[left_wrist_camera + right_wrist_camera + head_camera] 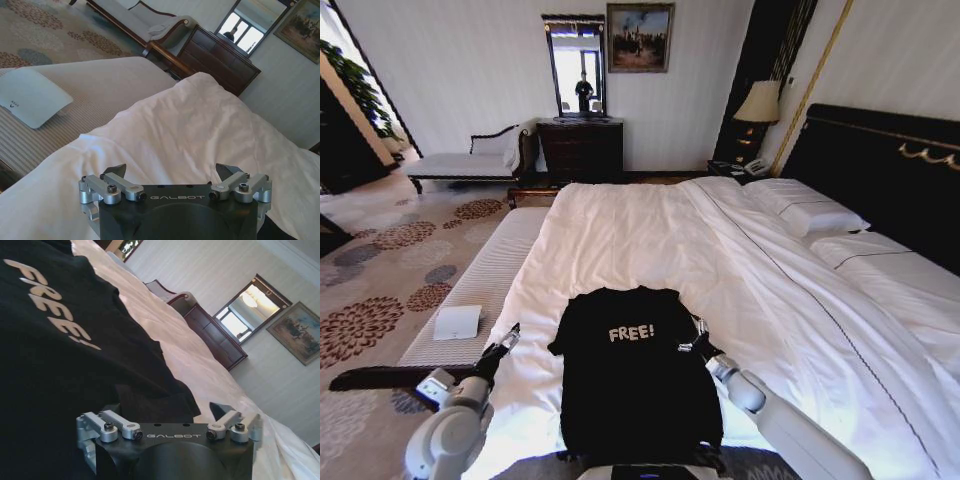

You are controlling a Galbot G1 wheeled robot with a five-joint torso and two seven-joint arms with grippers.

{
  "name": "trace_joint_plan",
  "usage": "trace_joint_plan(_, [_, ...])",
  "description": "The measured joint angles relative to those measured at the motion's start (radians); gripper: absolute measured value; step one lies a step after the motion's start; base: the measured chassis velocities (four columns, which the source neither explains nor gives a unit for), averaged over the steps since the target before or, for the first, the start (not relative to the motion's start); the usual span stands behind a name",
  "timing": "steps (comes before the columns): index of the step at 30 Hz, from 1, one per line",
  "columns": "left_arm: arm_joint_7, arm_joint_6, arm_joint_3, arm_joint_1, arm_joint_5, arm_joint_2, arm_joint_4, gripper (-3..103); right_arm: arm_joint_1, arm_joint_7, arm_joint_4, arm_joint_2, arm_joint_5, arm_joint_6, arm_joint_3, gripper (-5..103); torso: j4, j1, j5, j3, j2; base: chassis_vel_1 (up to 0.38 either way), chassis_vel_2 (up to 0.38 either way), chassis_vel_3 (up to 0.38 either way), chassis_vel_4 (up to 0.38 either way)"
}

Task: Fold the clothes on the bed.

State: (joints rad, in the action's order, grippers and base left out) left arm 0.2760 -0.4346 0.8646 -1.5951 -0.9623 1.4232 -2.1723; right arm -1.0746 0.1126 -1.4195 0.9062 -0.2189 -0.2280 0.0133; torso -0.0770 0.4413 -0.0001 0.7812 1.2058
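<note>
Both end effectors (506, 340) (697, 335) flanking T-shirt (632, 380)

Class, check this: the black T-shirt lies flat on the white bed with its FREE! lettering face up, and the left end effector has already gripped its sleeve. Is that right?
Not quite. The left wrist view shows the left end effector open over the bare white duvet, gripping nothing. The rest holds: the T-shirt lies flat on the bed, lettering up, as the head view shows.

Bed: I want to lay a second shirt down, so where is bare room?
Bare duvet stretches between the T-shirt and the pillows. Crowded at the near edge: left gripper and right gripper flank the T-shirt.
</note>
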Motion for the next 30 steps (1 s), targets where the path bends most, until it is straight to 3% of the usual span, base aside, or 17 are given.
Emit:
trace_joint_plan(2, [0.001, 0.000, -0.001, 0.004, 0.000, -0.005, 0.003, 100, 0.000, 0.002, 0.001, 0.004, 0.003, -0.002, 0.005, 84, -0.0001, 0.000, 0.0000, 0.000, 0.000, 0.000, 0.000, 0.000, 0.000])
trace_joint_plan(4, [0.002, 0.000, -0.001, 0.006, 0.000, -0.009, 0.004, 100, 0.000, 0.003, 0.001, 0.006, 0.006, -0.004, 0.006, 84, -0.0001, 0.000, 0.0000, 0.000, 0.000, 0.000, 0.000, 0.000, 0.000])
trace_joint_plan(8, [0.015, 0.001, 0.001, 0.015, -0.002, -0.016, 0.007, 100, -0.003, 0.005, -0.003, 0.009, 0.012, -0.010, 0.005, 62, 0.0000, 0.000, 0.0000, 0.000, 0.000, 0.000, 0.000, 0.000, 0.000])
trace_joint_plan(11, [0.019, 0.001, 0.000, 0.017, -0.003, -0.015, 0.007, 100, -0.003, 0.004, -0.003, 0.010, 0.013, -0.013, 0.004, 57, -0.0001, 0.000, 0.0000, 0.000, 0.000, 0.000, 0.000, 0.000, 0.000])
trace_joint_plan(14, [0.022, 0.001, 0.000, 0.015, -0.005, -0.014, 0.000, 100, -0.004, 0.003, -0.003, 0.010, 0.017, -0.023, 0.004, 40, -0.0001, 0.000, 0.0000, 0.000, 0.000, 0.000, 0.000, 0.000, 0.000])
trace_joint_plan(17, [0.022, 0.001, 0.004, 0.013, -0.009, -0.016, -0.003, 100, -0.007, 0.003, -0.009, 0.010, 0.022, -0.030, 0.006, 35, -0.0001, 0.000, 0.0000, 0.000, 0.000, 0.000, 0.000, 0.000, 0.000])
trace_joint_plan(24, [0.023, 0.001, 0.010, 0.009, -0.016, -0.021, -0.005, 100, -0.016, -0.002, -0.033, 0.000, 0.111, -0.023, 0.011, 3, 0.0000, 0.000, 0.0000, 0.000, 0.000, 0.000, 0.000, 0.000, 0.000])
trace_joint_plan(30, [0.024, 0.003, 0.007, 0.005, -0.016, -0.017, -0.006, 100, -0.003, -0.004, -0.032, -0.011, 0.244, 0.000, 0.021, 0, 0.0000, 0.000, 0.0001, 0.000, 0.000, 0.000, 0.000, 0.000, 0.000])
